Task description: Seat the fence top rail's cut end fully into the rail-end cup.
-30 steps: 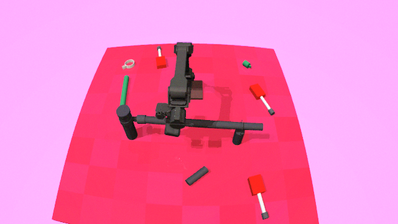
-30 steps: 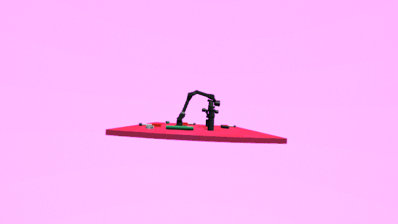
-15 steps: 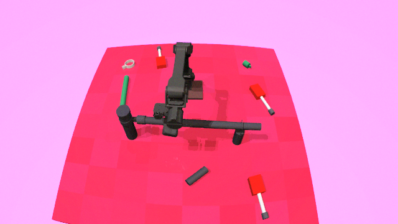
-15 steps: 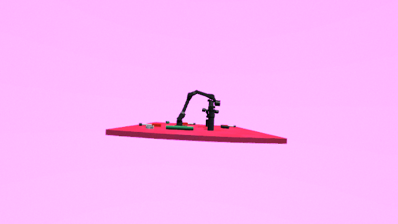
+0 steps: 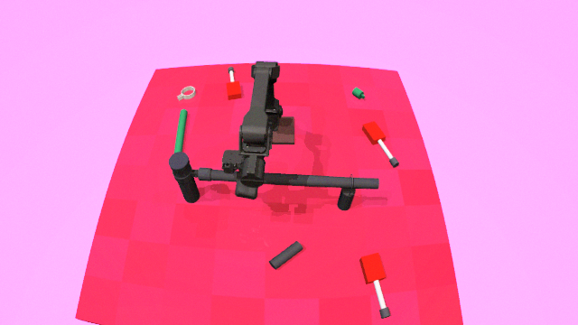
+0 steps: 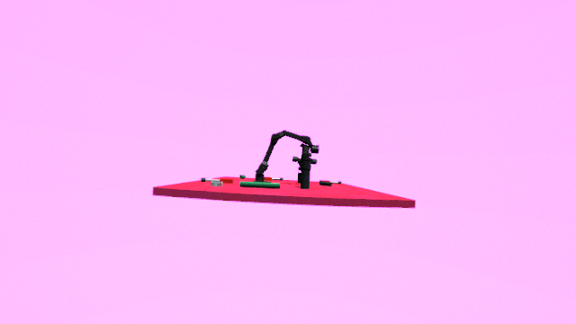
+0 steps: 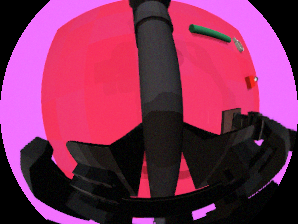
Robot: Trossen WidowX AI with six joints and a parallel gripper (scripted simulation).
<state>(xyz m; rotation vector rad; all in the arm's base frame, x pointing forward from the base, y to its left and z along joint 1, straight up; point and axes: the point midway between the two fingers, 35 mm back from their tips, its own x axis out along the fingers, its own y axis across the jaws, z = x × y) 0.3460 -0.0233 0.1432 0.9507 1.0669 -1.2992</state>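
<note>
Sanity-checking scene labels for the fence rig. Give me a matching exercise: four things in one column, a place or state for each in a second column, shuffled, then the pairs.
Things:
1. top rail
2. green rod
3. short dark tube
4. silver ring

Places or states:
A. lying loose on the near part of the mat, apart from the fence
B. clamped in the claw, running across between the big post and the small post
C. at the far left corner of the mat
D. lying behind the big post

Pairs: 1-B, 2-D, 3-A, 4-C
</note>
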